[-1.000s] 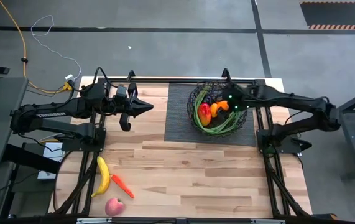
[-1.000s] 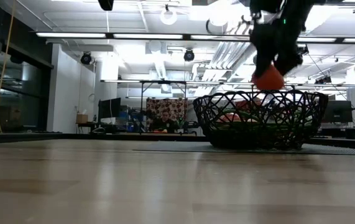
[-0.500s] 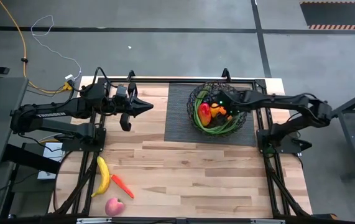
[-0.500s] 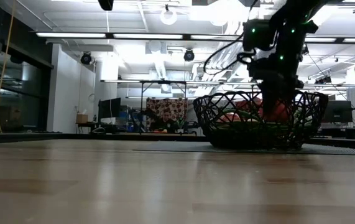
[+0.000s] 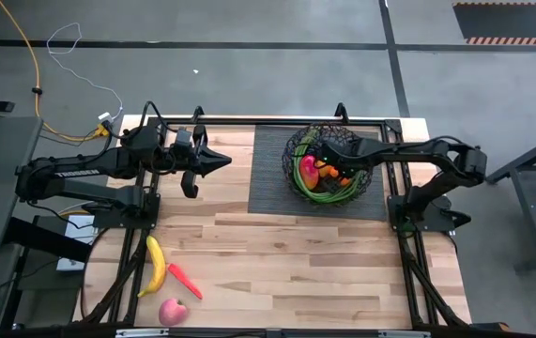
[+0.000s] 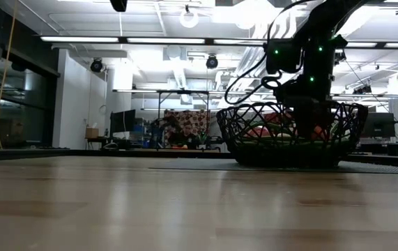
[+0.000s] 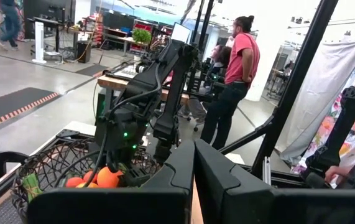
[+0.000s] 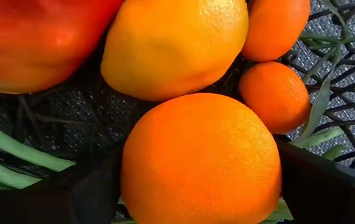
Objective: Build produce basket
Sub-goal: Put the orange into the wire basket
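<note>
The left end effector (image 5: 219,161), pressed together and empty, was held well left of the wire basket (image 5: 291,150). Banana (image 5: 157,266), carrot (image 5: 184,280) and apple (image 5: 172,311) were left far nearer it. Inside the basket, the right end effector (image 5: 329,170) was spread around an orange (image 8: 201,162).

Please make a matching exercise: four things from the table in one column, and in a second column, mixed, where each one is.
Things:
1. banana
2. apple
3. pepper
4. left gripper

Places:
A. inside the wire basket
B. shut, above the bare wood beside the dark mat
C. at the table's front edge, below the carrot
D. lying just left of the carrot

Pairs: 1-D, 2-C, 3-A, 4-B
</note>
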Controlling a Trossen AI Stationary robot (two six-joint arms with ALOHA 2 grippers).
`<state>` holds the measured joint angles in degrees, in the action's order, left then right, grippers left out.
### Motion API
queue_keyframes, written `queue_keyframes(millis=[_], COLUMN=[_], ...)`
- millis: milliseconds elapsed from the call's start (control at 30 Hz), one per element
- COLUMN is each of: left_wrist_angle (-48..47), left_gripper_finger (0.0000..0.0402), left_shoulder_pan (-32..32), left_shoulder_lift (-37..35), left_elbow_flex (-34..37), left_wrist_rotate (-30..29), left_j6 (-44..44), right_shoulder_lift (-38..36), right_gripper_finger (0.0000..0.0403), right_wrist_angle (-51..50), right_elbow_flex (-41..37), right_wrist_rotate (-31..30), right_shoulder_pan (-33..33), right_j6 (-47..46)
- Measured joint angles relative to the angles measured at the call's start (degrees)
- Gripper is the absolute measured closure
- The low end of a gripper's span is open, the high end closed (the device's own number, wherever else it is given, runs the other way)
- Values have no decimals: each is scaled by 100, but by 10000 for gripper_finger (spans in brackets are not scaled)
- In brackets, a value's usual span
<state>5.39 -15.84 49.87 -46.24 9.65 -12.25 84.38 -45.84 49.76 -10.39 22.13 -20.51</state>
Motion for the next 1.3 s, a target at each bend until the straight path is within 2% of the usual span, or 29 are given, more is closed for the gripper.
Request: queue_keyframes(millis=[533,767,1033,1300], left_wrist_angle=[-2,-2,-24,-267], left_gripper_finger=[402,402,402,401], left_shoulder_pan=[0,0,0,0], left_shoulder_lift=[0,0,0,0], left_elbow_flex=[0,0,0,2], left_wrist_rotate=[2,21,26,28], left_j6=[0,0,0,0], right_shoulder_lift=[-11,-11,-11,-98], right_gripper_finger=[44,8,4,4], right_wrist_angle=[-17,-149,-147,-605], right_elbow_flex=[0,0,3,587], right_wrist_rotate=[-9,-172,-188,-667], right_shoulder_pan=[2,0,2,2], right_j6=[105,-9,-9,553])
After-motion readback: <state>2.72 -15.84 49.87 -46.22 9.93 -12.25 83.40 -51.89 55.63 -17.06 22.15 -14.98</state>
